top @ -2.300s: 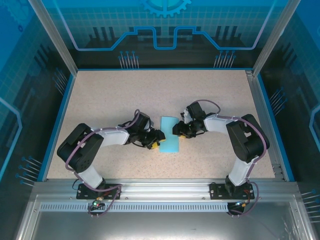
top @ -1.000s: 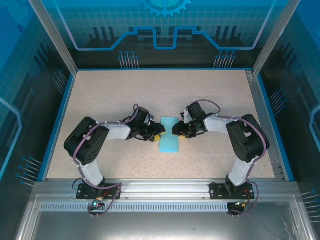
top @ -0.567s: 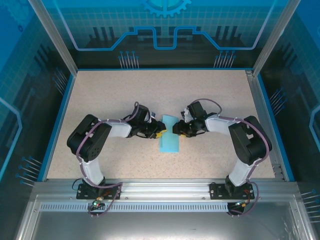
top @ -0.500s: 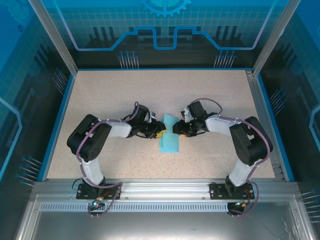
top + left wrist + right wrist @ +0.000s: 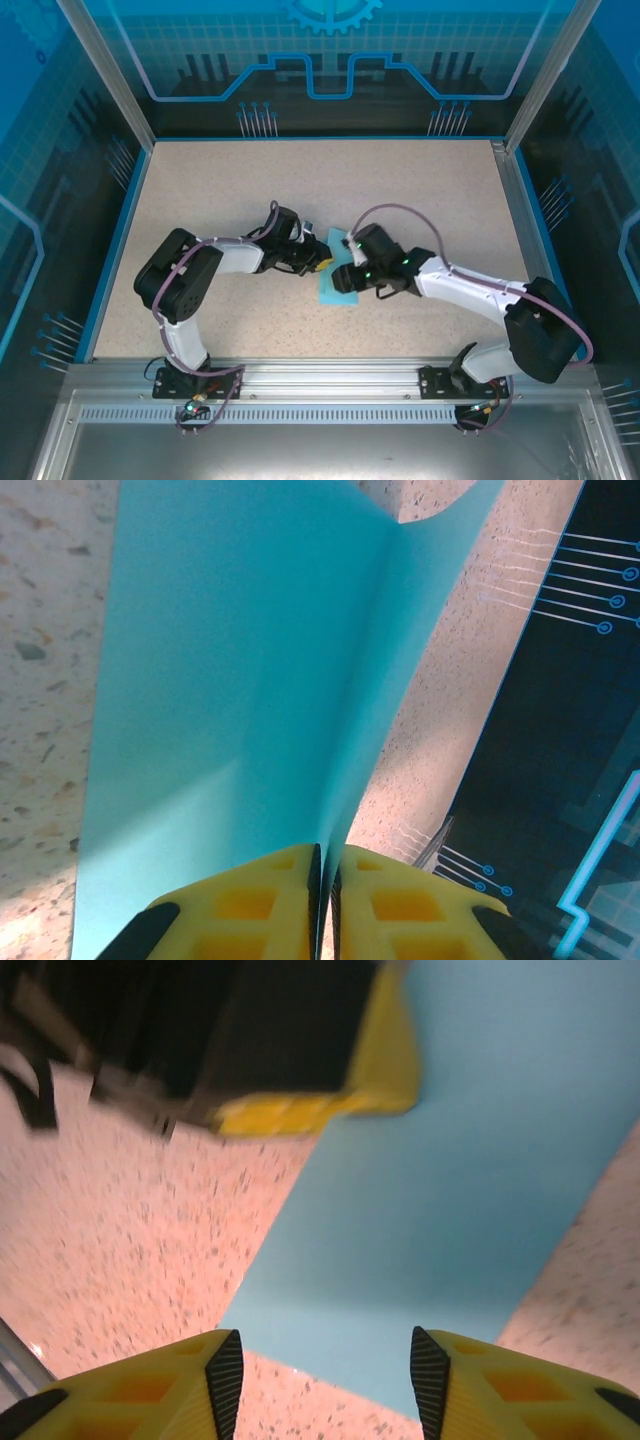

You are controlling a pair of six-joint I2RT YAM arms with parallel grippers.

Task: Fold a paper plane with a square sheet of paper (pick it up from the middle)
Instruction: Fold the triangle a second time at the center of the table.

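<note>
The square sheet of paper (image 5: 331, 291) is light blue and lies folded into a narrow strip at the middle of the table. My left gripper (image 5: 322, 263) reaches it from the left. In the left wrist view the left gripper (image 5: 328, 880) is shut on the sheet's raised edge, and the paper (image 5: 230, 680) spreads away with a crease standing up. My right gripper (image 5: 343, 277) hovers over the strip's right side. In the right wrist view the right gripper (image 5: 325, 1375) is open above the paper (image 5: 470, 1200), with the left gripper's yellow finger (image 5: 330, 1100) just beyond.
The speckled beige table (image 5: 300, 190) has a blue raised rim (image 5: 112, 240) and metal frame posts at its corners. Both arm bases sit on the rail at the near edge (image 5: 320, 375). The two grippers are very close together over the paper.
The left gripper has closed on the paper's edge. The right arm has risen and turned over the paper's right side, and its jaws have opened wider.
</note>
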